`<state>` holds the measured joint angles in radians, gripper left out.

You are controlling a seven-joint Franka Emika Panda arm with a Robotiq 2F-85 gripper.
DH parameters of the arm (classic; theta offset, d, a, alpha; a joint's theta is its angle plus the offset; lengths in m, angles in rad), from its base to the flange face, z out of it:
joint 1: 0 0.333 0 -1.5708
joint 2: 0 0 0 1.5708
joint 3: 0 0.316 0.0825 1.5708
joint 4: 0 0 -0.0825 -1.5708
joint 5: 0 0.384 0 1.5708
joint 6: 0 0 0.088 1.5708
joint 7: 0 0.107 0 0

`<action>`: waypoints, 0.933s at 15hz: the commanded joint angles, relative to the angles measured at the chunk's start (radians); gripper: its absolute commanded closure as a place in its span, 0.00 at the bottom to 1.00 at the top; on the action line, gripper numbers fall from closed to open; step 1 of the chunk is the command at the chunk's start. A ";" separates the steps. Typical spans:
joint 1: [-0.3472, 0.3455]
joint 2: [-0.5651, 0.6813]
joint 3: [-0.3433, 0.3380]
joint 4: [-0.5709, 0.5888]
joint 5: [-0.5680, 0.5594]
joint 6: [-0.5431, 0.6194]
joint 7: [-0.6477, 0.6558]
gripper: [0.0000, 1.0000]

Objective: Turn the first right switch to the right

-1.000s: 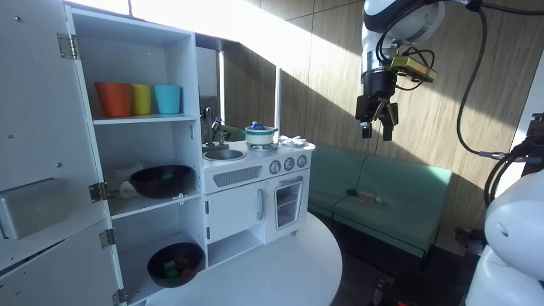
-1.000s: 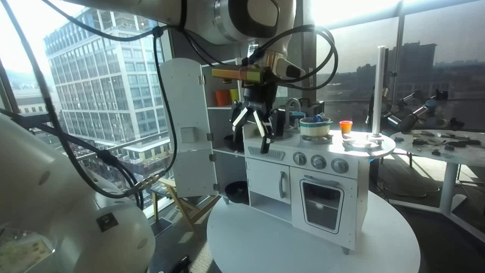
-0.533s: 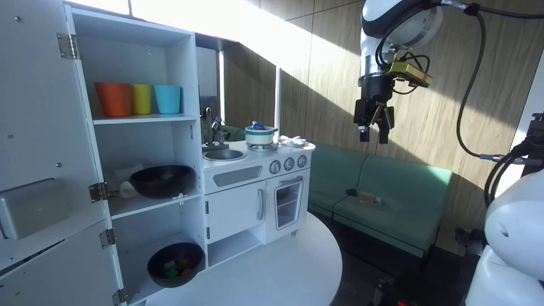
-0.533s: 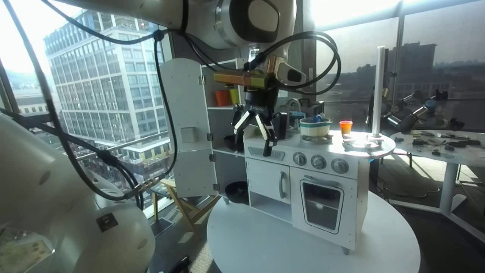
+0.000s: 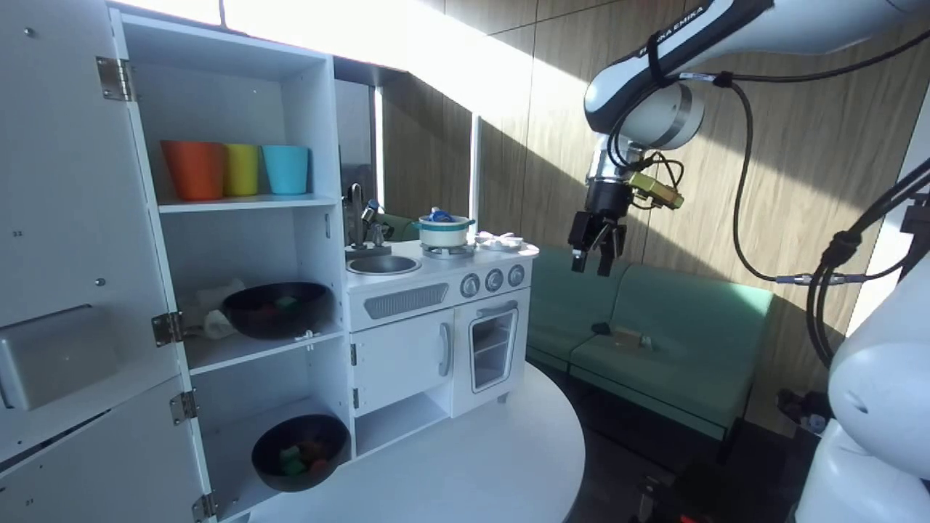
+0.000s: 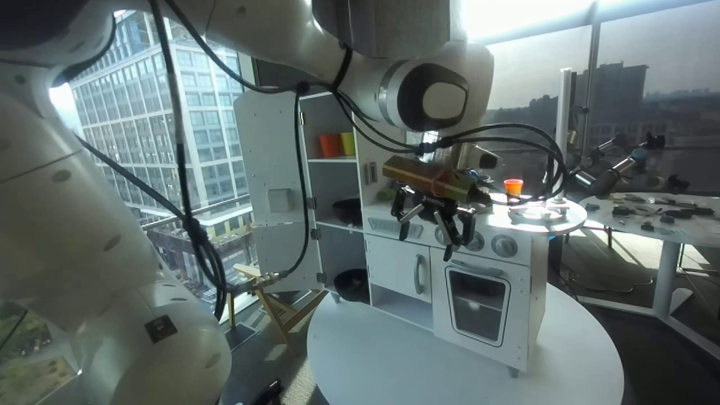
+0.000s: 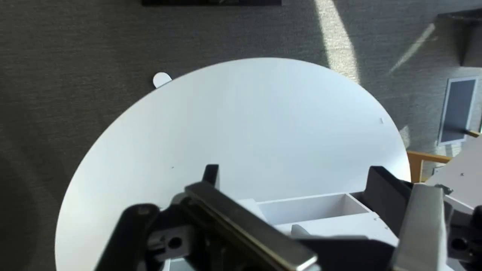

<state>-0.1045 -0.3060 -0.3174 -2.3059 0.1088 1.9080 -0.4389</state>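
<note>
Three round silver knobs sit in a row on the white toy kitchen's front. The rightmost knob shows in both exterior views (image 5: pixel 516 275) (image 6: pixel 504 246). The middle knob (image 5: pixel 494 280) and the left knob (image 5: pixel 470 285) are partly covered by my gripper in an exterior view. My gripper (image 5: pixel 592 263) is open and empty, pointing down in the air in front of the kitchen, apart from the knobs. It also shows in an exterior view (image 6: pixel 426 242). In the wrist view its fingers (image 7: pixel 293 175) are wide apart with nothing between them. No knobs show in the wrist view.
The kitchen stands on a round white table (image 7: pixel 263 124). An oven door handle (image 6: pixel 476 269) is below the knobs. A pot (image 5: pixel 444 234) sits on the stove, and an orange cup (image 6: pixel 513 188) stands on the counter. A green couch (image 5: pixel 683 319) is behind.
My gripper has moved down and toward the kitchen, going left in an exterior view and right in an exterior view. It now covers part of the knob row. Its fingers stay open.
</note>
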 commanded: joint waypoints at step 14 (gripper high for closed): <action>-0.056 0.435 0.099 0.062 0.871 0.804 -0.263 0.00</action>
<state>-0.1700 0.1323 -0.2438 -2.2232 0.8582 2.5693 -0.6081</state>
